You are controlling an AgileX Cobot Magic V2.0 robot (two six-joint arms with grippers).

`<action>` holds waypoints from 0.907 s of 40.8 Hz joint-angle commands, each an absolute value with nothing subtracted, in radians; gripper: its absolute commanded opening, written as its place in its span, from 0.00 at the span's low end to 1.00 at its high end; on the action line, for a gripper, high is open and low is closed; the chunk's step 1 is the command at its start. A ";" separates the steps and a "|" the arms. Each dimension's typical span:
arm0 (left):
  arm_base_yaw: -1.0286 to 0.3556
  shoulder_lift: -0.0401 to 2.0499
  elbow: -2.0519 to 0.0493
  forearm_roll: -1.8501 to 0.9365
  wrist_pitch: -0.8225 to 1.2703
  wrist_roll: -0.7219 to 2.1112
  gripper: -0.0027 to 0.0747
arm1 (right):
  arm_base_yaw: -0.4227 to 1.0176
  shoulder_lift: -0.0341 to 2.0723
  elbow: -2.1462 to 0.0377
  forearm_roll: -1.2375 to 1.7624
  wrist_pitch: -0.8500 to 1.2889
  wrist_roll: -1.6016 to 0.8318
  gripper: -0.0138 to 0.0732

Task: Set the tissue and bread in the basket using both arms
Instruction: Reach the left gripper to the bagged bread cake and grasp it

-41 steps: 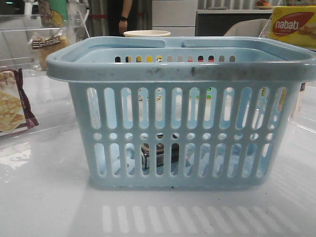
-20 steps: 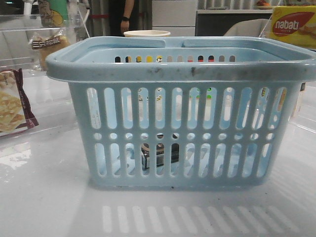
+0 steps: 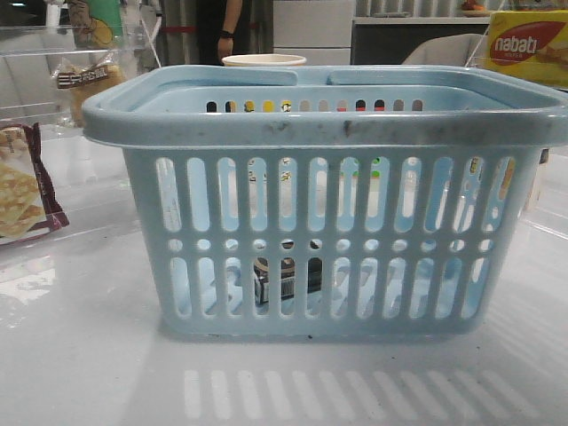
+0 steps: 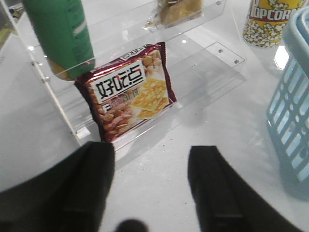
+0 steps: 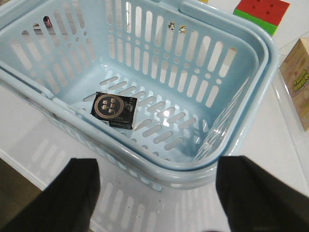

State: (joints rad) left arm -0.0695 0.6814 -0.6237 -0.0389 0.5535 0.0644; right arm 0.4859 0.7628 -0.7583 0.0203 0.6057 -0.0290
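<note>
The light-blue basket (image 3: 328, 124) stands in the middle of the table, close to the front camera. The black tissue pack (image 5: 114, 108) lies flat on the basket floor and shows through the slots in the front view (image 3: 284, 280). The bread (image 3: 84, 80) in its clear wrapper sits on a clear acrylic shelf at the back left, and its edge shows in the left wrist view (image 4: 178, 9). My left gripper (image 4: 152, 150) is open and empty above bare table, near the shelf. My right gripper (image 5: 159, 164) is open and empty just outside the basket rim (image 5: 145, 154). Neither gripper shows in the front view.
A maroon-edged cracker packet (image 4: 128, 92) leans on the acrylic shelf (image 4: 203, 63), beside a green bottle (image 4: 60, 34). A popcorn cup (image 4: 265, 21) stands behind the basket (image 4: 294, 96). A yellow Nabati box (image 3: 528, 44) is at the back right. A colour cube (image 5: 260, 12) and a carton (image 5: 299, 82) stand beyond the basket.
</note>
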 commanded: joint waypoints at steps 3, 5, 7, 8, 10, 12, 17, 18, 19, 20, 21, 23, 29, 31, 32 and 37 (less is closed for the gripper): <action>-0.127 0.812 -0.698 -0.040 0.427 0.058 0.77 | 0.488 0.757 -0.786 0.016 0.537 -0.029 0.85; -0.133 0.869 -0.726 -0.038 0.427 0.058 0.77 | 0.488 0.757 -0.786 0.016 0.537 -0.029 0.85; -0.136 0.927 -0.756 -0.038 0.425 0.058 0.77 | 0.488 0.757 -0.786 0.016 0.537 -0.029 0.85; -0.136 0.962 -0.769 -0.036 0.423 0.058 0.77 | 0.488 0.757 -0.786 0.016 0.537 -0.029 0.85; -0.136 1.022 -0.802 -0.033 0.417 0.058 0.77 | 0.488 0.757 -0.786 0.016 0.537 -0.029 0.85; -0.136 1.081 -0.841 -0.025 0.402 0.058 0.77 | 0.488 0.757 -0.786 0.016 0.537 -0.029 0.85; -0.136 1.219 -0.928 -0.025 0.349 0.058 0.77 | 0.488 0.757 -0.786 0.016 0.537 -0.029 0.85; -0.136 1.251 -0.945 -0.022 0.337 0.058 0.77 | 0.488 0.757 -0.786 0.016 0.537 -0.029 0.85; -0.136 1.282 -0.970 -0.020 0.331 0.058 0.77 | 0.488 0.757 -0.786 0.016 0.537 -0.029 0.85; -0.136 1.305 -0.988 -0.013 0.323 0.058 0.77 | 0.488 0.757 -0.786 0.016 0.537 -0.029 0.85; -0.136 1.336 -1.015 0.000 0.319 0.058 0.77 | 0.488 0.757 -0.786 0.016 0.537 -0.029 0.85; -0.136 1.380 -1.056 0.014 0.319 0.058 0.77 | 0.488 0.757 -0.786 0.016 0.537 -0.029 0.85; -0.136 1.534 -1.214 0.064 0.314 0.058 0.77 | 0.488 0.757 -0.786 0.016 0.537 -0.029 0.85; -0.136 1.572 -1.256 0.071 0.312 0.058 0.77 | 0.488 0.757 -0.786 0.016 0.537 -0.029 0.85; -0.136 1.597 -1.284 0.080 0.312 0.058 0.77 | 0.488 0.757 -0.786 0.016 0.537 -0.029 0.85; -0.136 1.696 -1.393 0.088 0.297 0.058 0.77 | 0.488 0.757 -0.786 0.016 0.537 -0.029 0.85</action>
State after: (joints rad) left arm -0.1279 1.6874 -1.3051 0.0791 0.3807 0.0644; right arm 0.4859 0.7628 -0.7583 0.0203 0.6057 -0.0290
